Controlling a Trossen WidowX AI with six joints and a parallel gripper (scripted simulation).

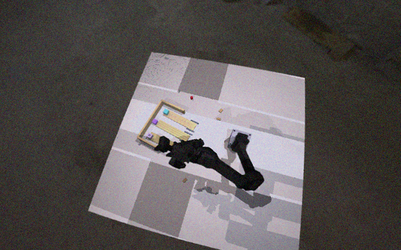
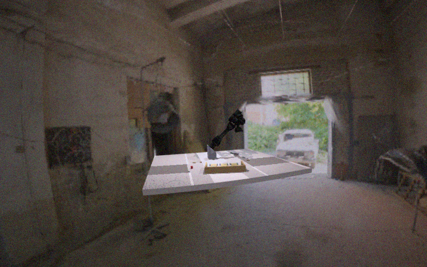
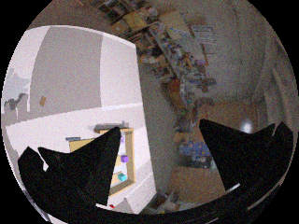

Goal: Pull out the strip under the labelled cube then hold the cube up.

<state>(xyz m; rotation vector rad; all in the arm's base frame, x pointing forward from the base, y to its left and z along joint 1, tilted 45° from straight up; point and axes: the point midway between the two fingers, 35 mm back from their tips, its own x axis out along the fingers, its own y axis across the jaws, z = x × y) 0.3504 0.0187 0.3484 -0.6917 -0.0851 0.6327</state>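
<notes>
A lilac cube (image 1: 149, 135) (image 3: 122, 140) with a pale marking, seemingly the labelled one, is at the inner end of a wooden strip (image 1: 156, 136); my gripper partly covers that strip in the top view. A purple cube (image 1: 155, 122) (image 3: 124, 159) is at the end of the middle strip (image 1: 173, 130). A teal cube (image 1: 165, 111) (image 3: 121, 177) is on the third strip (image 1: 182, 120). My gripper (image 1: 169, 153) (image 3: 161, 127) is open and empty. The exterior view shows it high above the table. What exactly lies under each cube is too small to tell.
A wooden three-sided frame (image 1: 150, 122) (image 2: 224, 169) (image 3: 131, 163) surrounds the cubes' ends of the strips. Dark handles stand near the outer ends. A small red object (image 1: 191, 97) (image 2: 191, 167) and small tan pieces (image 1: 220, 110) (image 1: 184, 180) lie on the table.
</notes>
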